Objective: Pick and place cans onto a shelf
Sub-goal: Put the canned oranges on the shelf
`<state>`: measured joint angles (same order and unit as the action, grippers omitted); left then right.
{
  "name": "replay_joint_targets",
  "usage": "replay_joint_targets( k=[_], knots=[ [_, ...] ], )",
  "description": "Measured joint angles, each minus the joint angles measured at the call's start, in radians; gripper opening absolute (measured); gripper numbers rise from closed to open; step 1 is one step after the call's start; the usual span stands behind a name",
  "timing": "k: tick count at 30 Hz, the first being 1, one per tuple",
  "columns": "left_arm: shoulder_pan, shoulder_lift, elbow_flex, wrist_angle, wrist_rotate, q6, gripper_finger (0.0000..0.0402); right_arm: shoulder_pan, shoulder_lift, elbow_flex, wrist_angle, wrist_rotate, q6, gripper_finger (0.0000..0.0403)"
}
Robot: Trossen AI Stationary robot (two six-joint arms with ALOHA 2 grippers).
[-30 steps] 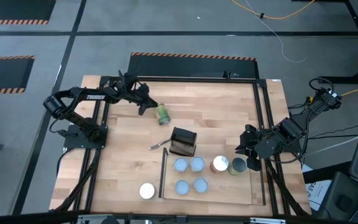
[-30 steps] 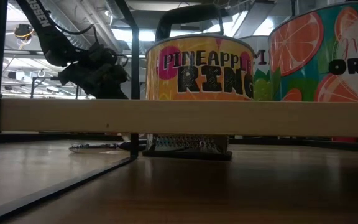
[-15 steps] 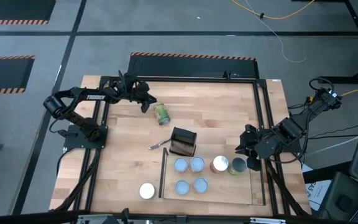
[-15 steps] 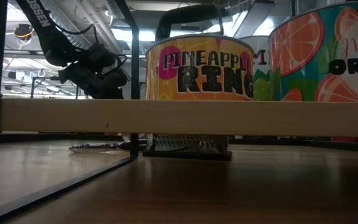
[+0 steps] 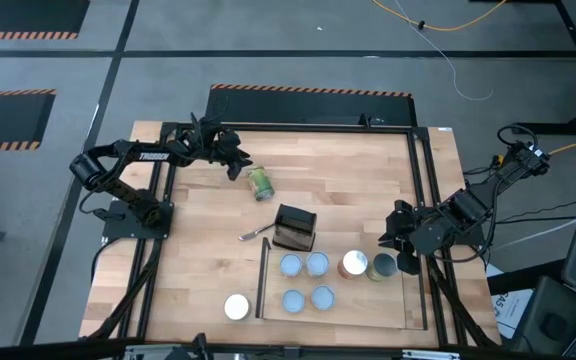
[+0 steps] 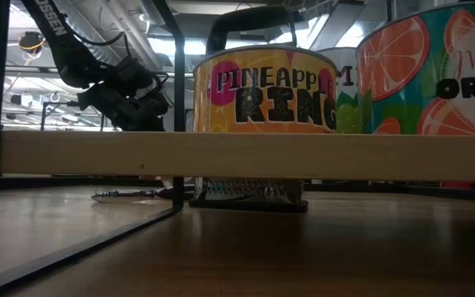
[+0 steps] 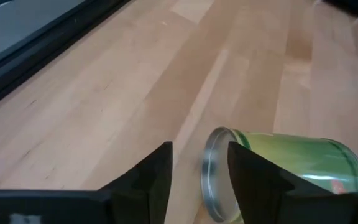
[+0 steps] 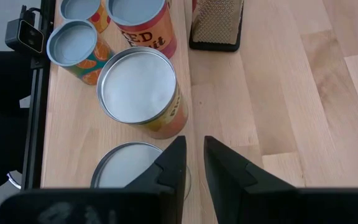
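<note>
Up close, six cans (image 5: 306,281) stand on the shelf (image 5: 408,300) and one white-topped can (image 5: 236,306) waits just outside its left rail, while the right gripper (image 5: 390,240) idles with fingers nearly together over the shelf's right end. Farther back, the left gripper (image 5: 236,166) has drawn slightly away from the green can (image 5: 260,183), jaws now spread and empty. That can lies tipped, unpicked, with bare tabletop around it and the grater (image 5: 294,228) between it and the shelf.

The can (image 6: 264,91) at the middle of the low view reads "PINEAPPLE" over "RING". The can (image 6: 444,70) beside it shows "ORA". A red-orange can (image 8: 143,23) in the right wrist view shows "ED". The left arm (image 5: 148,155) carries white lettering, reading "TROSSEN".
</note>
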<state>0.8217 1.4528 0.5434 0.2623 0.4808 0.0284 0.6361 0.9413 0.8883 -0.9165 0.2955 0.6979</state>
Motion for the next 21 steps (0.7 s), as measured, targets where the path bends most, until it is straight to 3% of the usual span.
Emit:
replay_joint_targets(
  k=[8,21],
  knots=[
    [-0.001,0.000,0.000,-0.001,0.122,0.000,0.0149,0.000,0.000,0.000,0.000,0.000,-0.002,0.0061],
    [0.001,0.000,0.000,-0.085,0.113,0.002,0.0149,0.000,0.000,0.000,-0.001,0.000,-0.023,0.0061]
  ],
)
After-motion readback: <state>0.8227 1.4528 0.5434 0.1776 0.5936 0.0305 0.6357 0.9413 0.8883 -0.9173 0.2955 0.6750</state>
